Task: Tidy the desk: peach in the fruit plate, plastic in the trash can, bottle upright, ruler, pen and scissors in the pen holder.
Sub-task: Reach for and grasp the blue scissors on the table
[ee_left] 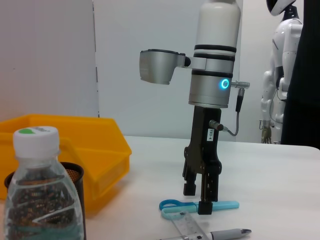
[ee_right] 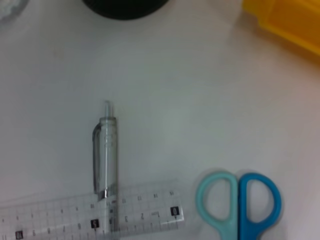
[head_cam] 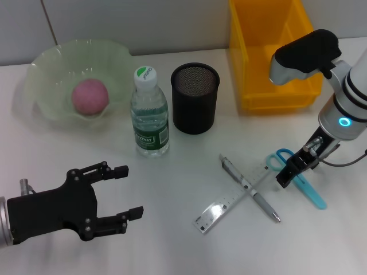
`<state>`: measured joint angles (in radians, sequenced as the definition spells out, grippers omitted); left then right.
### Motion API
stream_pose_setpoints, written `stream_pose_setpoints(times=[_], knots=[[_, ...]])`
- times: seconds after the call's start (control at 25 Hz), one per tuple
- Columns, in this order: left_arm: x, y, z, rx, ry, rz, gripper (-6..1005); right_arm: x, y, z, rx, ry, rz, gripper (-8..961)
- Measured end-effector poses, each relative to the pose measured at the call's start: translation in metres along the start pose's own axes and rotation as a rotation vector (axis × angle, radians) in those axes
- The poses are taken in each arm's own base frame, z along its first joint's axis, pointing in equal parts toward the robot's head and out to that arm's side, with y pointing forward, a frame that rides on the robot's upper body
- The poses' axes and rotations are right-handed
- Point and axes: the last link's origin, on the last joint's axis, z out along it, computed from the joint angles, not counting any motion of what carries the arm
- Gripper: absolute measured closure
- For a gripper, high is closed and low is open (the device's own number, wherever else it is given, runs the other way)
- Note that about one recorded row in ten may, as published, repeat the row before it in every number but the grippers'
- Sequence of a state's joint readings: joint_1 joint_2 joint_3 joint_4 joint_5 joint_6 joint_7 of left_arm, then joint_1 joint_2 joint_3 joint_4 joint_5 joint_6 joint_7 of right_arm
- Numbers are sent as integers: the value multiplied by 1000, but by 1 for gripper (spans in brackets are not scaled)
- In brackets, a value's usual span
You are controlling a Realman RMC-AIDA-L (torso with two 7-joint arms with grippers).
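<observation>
The pink peach (head_cam: 90, 96) lies in the green glass fruit plate (head_cam: 51, 63) at the back left. A capped water bottle (head_cam: 149, 114) stands upright beside the black mesh pen holder (head_cam: 195, 97). A clear ruler (head_cam: 232, 203) lies flat with a silver pen (head_cam: 249, 188) crossed under it. The blue scissors (head_cam: 298, 175) lie to their right. My right gripper (head_cam: 292, 173) is down at the scissors, open, with one finger on each side of them (ee_left: 200, 205). My left gripper (head_cam: 129, 192) hovers open at the front left. The plastic is out of view.
A yellow bin (head_cam: 272, 51) stands at the back right, behind the right arm. In the right wrist view the pen (ee_right: 105, 155), the ruler (ee_right: 100, 215) and the scissors' handles (ee_right: 240, 200) lie close together below the pen holder's rim (ee_right: 125, 7).
</observation>
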<state>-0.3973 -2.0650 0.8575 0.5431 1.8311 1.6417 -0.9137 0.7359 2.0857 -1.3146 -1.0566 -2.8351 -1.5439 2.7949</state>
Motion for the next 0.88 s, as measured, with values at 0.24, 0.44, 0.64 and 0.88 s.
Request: stream_pose_setpoints(times=[0.24,0.44,0.64,0.88], knots=[[0,0,0,-2,0,0,191,-1,0,4,4,-6,6,126],[0,1,0,-4,-1,3,191,-2,0,4,7,-10,8,126],[0,0,0,-5,-1,7,191,-1,0,6,6,-6,11,126],[1,-1,0,-6,-2,12,191,-1,0,6,7,-5,12,126]])
